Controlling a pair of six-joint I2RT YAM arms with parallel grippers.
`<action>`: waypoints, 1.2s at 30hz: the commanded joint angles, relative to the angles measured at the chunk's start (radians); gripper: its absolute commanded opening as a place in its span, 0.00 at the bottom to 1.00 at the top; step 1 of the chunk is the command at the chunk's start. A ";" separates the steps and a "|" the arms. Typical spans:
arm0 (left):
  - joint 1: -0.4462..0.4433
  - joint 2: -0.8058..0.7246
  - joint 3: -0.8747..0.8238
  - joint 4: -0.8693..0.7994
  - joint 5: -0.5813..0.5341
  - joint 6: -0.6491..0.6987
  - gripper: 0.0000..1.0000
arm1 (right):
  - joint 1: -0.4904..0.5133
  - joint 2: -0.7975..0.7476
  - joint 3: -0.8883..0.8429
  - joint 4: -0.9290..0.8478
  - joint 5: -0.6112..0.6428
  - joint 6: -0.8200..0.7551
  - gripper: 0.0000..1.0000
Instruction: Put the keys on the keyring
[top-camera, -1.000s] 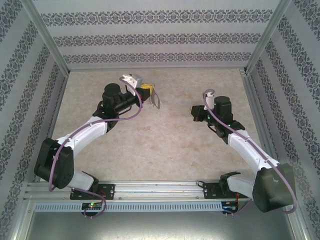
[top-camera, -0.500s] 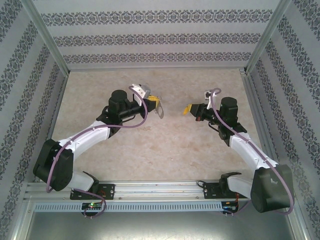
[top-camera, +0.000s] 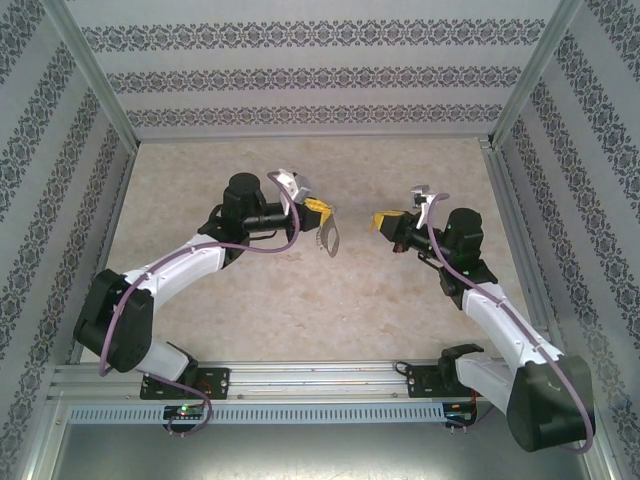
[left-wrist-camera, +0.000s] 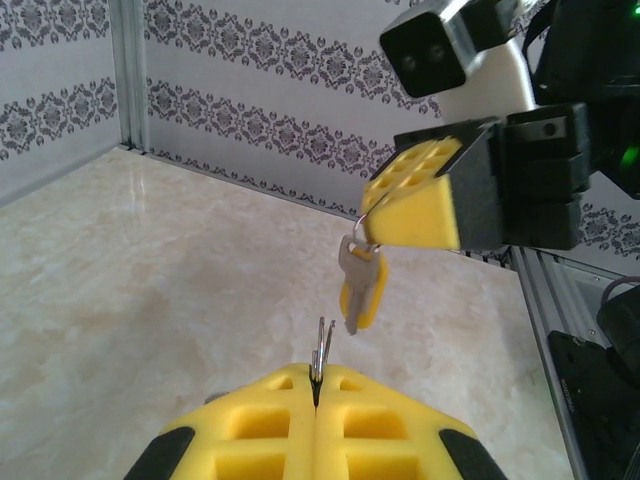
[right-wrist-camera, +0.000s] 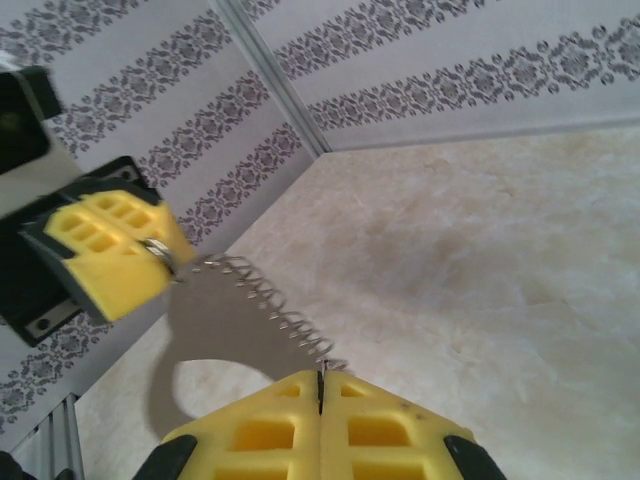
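Top external view: left end effector (top-camera: 320, 211) and right end effector (top-camera: 381, 220) faced each other above the table (top-camera: 300, 310), near but apart, both pressed together.
Left end effector: pinched the keyring (top-camera: 329, 238), whose grey loop dangled below its tip.
Keyring handling: judged light, stiff and thin, likely slippery in a pinch and free to swing; the loop's plain side looked the best hold.
Key (left-wrist-camera: 361, 285): hung by a small ring from the right end effector's tip, just beyond the keyring, not touching it.
Key handling: tiny, light, rigid; apt to twist on its ring.
Right end effector: clamped on the key's ring.
Chain (right-wrist-camera: 270, 305): little silvery rings hung from the left fingertips beside the grey loop; its attachment was unclear.
Hard to make out: the keyring's opening; a blurred grey patch (right-wrist-camera: 240, 350) under the chain, shadow or metal.
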 joint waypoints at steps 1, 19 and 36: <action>-0.030 -0.002 0.040 -0.032 0.011 0.053 0.00 | 0.021 -0.039 -0.012 0.051 0.009 -0.014 0.00; -0.084 -0.003 0.016 0.032 -0.090 0.069 0.00 | 0.133 0.031 0.083 0.044 -0.001 -0.071 0.00; -0.095 0.016 0.042 0.002 -0.079 0.080 0.00 | 0.198 0.102 0.157 0.023 0.001 -0.107 0.00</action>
